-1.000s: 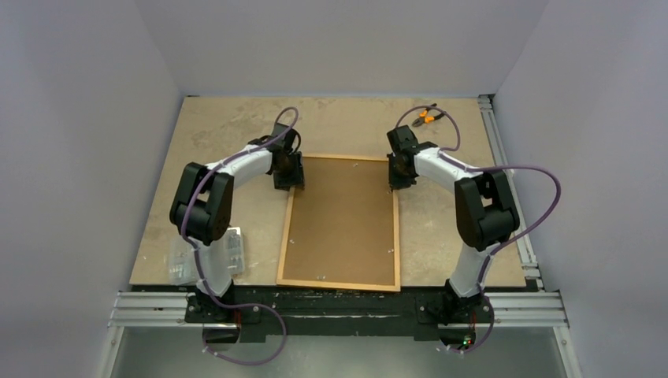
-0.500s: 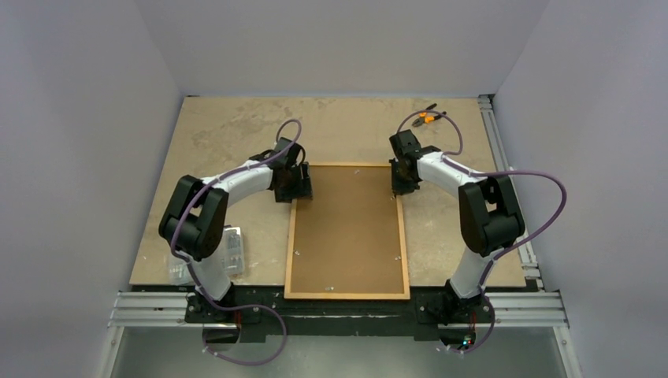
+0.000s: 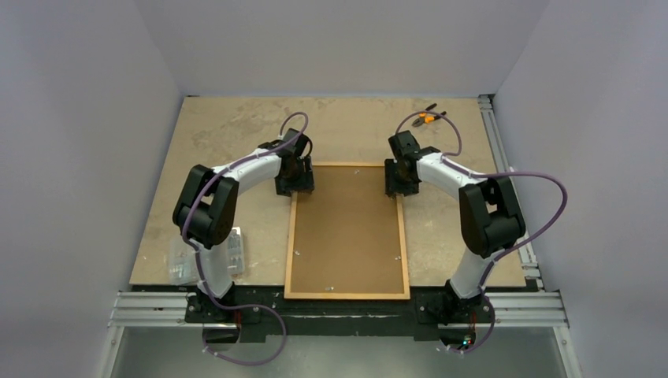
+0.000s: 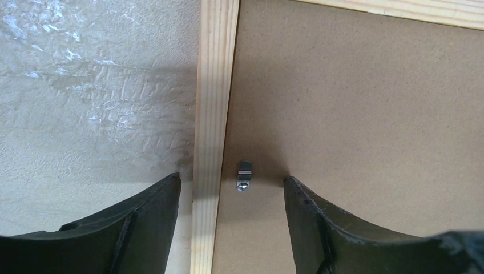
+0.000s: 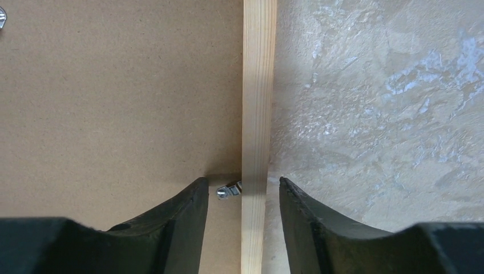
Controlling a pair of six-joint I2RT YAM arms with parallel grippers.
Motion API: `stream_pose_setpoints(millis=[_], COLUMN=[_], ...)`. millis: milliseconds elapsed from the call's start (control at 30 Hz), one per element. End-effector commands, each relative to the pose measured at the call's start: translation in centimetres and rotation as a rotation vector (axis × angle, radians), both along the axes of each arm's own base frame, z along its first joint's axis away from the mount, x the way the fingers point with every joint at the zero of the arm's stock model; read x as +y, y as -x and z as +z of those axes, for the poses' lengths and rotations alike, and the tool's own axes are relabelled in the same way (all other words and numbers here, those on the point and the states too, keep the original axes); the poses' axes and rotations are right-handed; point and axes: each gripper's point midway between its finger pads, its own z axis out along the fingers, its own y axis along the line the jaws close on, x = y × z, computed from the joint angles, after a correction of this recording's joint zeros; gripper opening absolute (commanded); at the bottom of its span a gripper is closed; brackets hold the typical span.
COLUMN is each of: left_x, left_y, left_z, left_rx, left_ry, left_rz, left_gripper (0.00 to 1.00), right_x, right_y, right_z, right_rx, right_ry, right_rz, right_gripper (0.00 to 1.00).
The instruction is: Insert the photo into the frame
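Note:
The frame [image 3: 291, 236] lies face down and flat on the table, pale wood rails up, with a brown backing board [image 3: 346, 228] filling it. The photo is hidden. My left gripper [image 3: 293, 185] is open astride the left rail [image 4: 214, 85] near the far corner, one finger over the table and one over the board [image 4: 354, 103], beside a small metal tab [image 4: 244, 174]. My right gripper [image 3: 396, 185] is open astride the right rail [image 5: 258, 85], with a metal clip [image 5: 228, 190] between its fingers. Neither gripper [image 4: 231, 178] [image 5: 241, 181] holds anything.
Orange-handled pliers [image 3: 426, 117] lie at the back right of the table. A clear plastic box [image 3: 206, 256] sits at the near left beside the left arm. An aluminium rail [image 3: 504, 173] runs along the table's right edge. Grey walls enclose three sides.
The frame went from skewed to square and flat on the table. Both grippers have opened off its side rails, the right one just now.

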Motion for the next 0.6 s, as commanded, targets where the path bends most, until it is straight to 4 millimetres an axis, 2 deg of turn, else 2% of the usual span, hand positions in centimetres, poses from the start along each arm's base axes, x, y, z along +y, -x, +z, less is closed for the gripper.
stream_pose_setpoints(millis=[0, 267, 333, 467, 567], left_x=[0.31, -0.04, 0.0, -0.19, -0.44], left_y=[-0.45, -0.81, -0.78, -0.67, -0.62], left_z=[-1.29, -1.37, -1.5, -1.55, -1.27], left_rx=[0.006, -0.008, -0.008, -0.01, -0.018], left_ry=[-0.028, -0.006, -0.007, 0.009, 0.028], left_rz=[0.005, 0.01, 0.012, 0.001, -0.005], left_gripper=[0.63, 0.44, 0.37, 0.17, 0.08], right_x=[0.4, 0.32, 0.34, 0.3, 0.33], right_y=[-0.16, 0.27, 0.36, 0.55, 0.62], right_z=[2.09, 1.86, 1.82, 1.73, 1.6], right_rx=[-0.053, -0.044, -0.044, -0.045, -0.045], right_ry=[-0.032, -0.034, -0.036, -0.037, -0.04], right_rz=[0.002, 0.001, 0.004, 0.005, 0.005], right_gripper=[0.49, 0.5, 0.5, 0.5, 0.5])
